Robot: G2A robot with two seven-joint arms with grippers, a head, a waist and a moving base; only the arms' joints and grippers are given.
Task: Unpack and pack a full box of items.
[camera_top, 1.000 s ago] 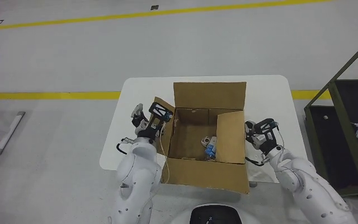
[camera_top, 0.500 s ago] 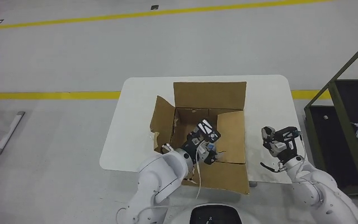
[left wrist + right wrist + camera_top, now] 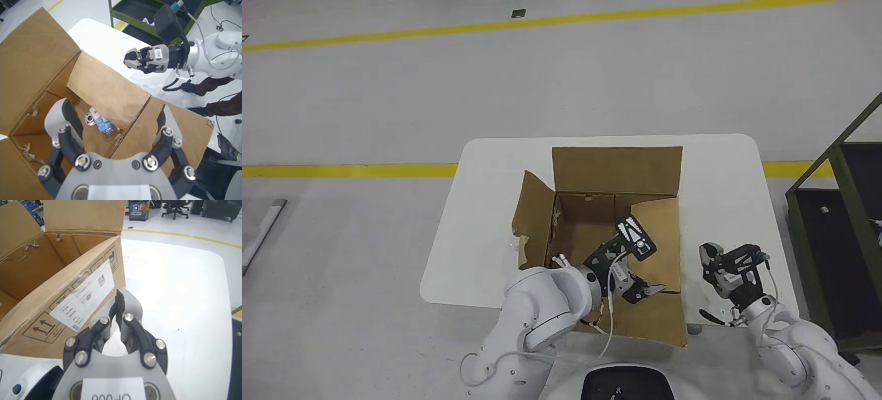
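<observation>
Table [image 3: 722, 170]: white, rounded corners. Box [image 3: 617, 170] stands at its middle, open, 3 of 4 flaps up or folded out. The near flap reaches toward the table's near edge.

Right flap [image 3: 105, 91] leans inward over the box floor. It is the main obstacle.

Left gripper [image 3: 114, 105]: fingers spread wide, nothing between them. It hangs above the box's near right corner, aimed down and in.

Right gripper [image 3: 118, 302]: fingers pressed together, empty. It is outside the box, above the table beside the right wall, toward the table's near right corner.

Bottle [image 3: 103, 126]: clear plastic, blue and white label. It lies on its side on the box floor at the near right corner, its far end tucked under the leaning flap.

Metal ring [image 3: 89, 119]: flat on the floor just beside the bottle. Cannot tell if they touch.

Judged step: unpacking, with the left gripper going in for the bottle.

Doing it well:
- Come down on the open side, clear of the flap's lower edge. A finger catching the cardboard would drag the box.
- Set the 2 fingers across the bottle's body at the label, not end to end.
- Keep the ring outside the grip.
- Close gently. Thin plastic likely buckles and may squirt out.
- The right gripper could push the flap outward from its side, if room is short.
</observation>
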